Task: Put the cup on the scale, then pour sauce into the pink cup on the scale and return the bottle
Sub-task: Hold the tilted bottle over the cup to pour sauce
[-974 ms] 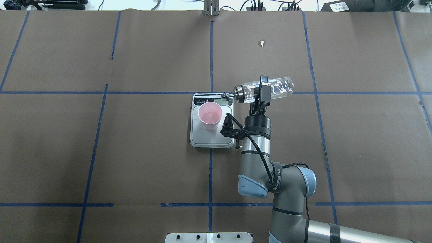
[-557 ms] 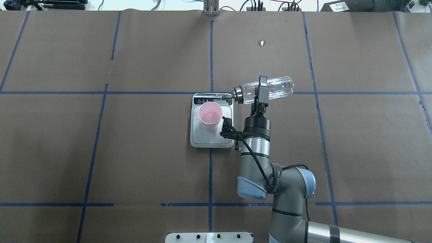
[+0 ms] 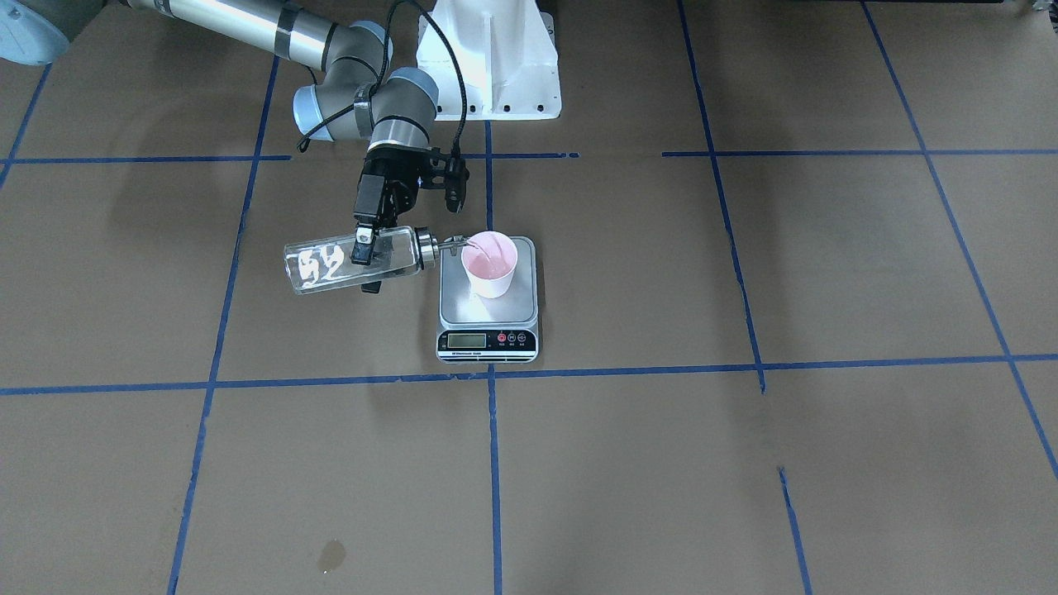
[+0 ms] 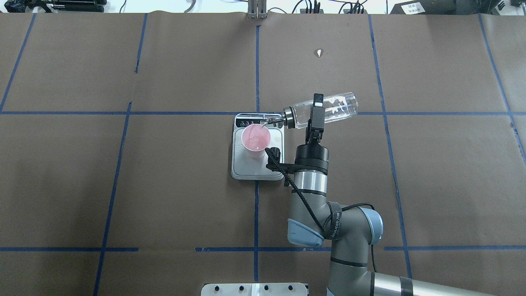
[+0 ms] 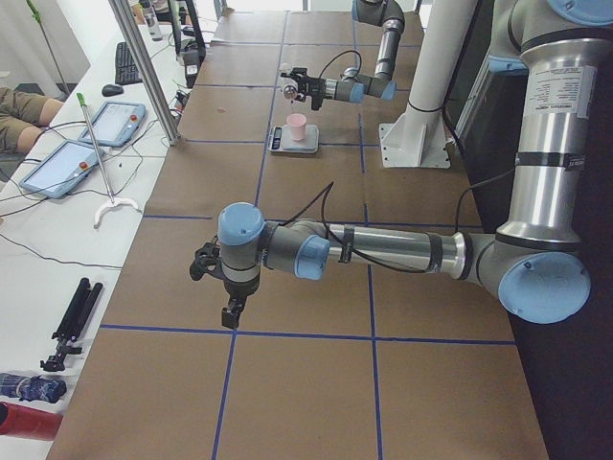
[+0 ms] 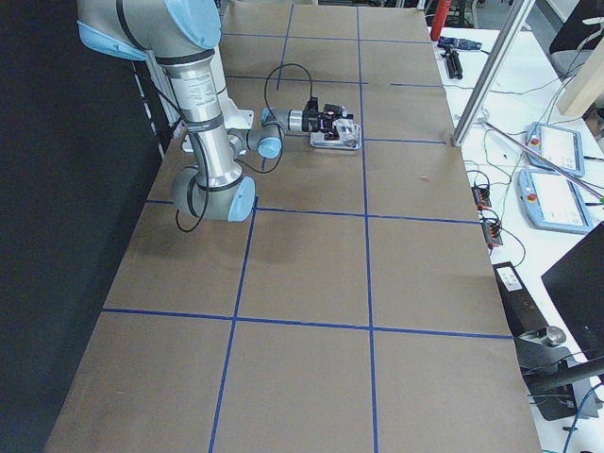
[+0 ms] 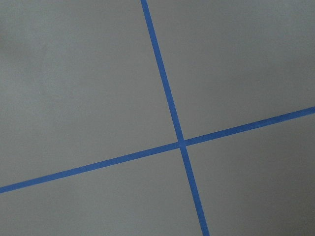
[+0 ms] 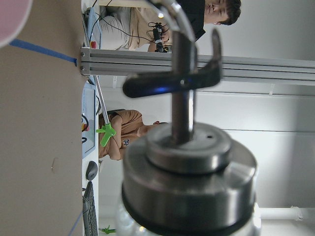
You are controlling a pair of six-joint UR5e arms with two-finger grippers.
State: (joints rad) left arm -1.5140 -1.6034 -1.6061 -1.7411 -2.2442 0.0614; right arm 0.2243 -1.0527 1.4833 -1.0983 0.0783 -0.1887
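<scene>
The brown paper-covered surface (image 4: 164,185) was marked into squares by blue tape lines (image 4: 255,61). The far-left zone held no task items. The left tool (image 5: 231,314) hung high over a tape crossing, well apart from the work. It showed only in the side view, so I could not tell whether it was open or closed. Its position looked like parking, clear of the pour.

At centre stood the flat rectangular steel-topped scale (image 4: 250,168), display strip on the far side from the robot. The small tapered pale pink paper cup (image 4: 255,139) sat upright on the platform, toward the display end, so that poured weight would register.

Just right of the cup, the thin metal pour spout (image 4: 273,120) reached over the cup's rim. The small clear glass cylindrical bottle (image 4: 337,107) lay nearly horizontal in the air, neck dipped slightly toward the cup. That tilt would let the clear colourless sauce (image 3: 322,268) run to the spout. Judged: pouring was in hand.

The right tool (image 4: 315,111) was clamped across the bottle's mid-body, approaching from the robot's side. This grip kept the spout end unobstructed. Return of the bottle was not yet done.
</scene>
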